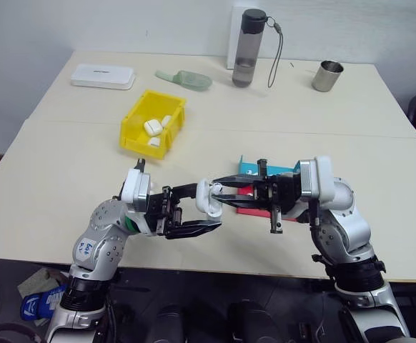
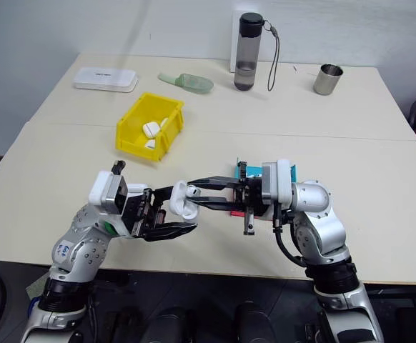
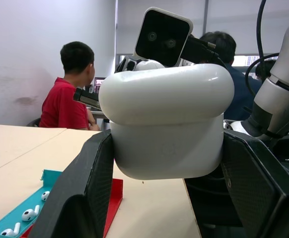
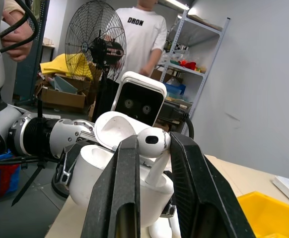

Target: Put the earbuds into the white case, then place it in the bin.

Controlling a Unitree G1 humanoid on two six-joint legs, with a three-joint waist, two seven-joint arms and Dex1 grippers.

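Gripping the white case (image 1: 206, 198) with its lid open, the left gripper (image 1: 194, 210) is clamped tight on the case body above the near table (image 1: 58, 179) edge. The right gripper (image 4: 152, 171) pinches one earbud (image 4: 153, 142) between narrow fingers, its stem at the open case. The bin (image 1: 138, 127) sits further back on the table with white cases inside; more earbuds (image 3: 28, 214) lie in the red and blue tray (image 3: 37, 198) under the right arm.
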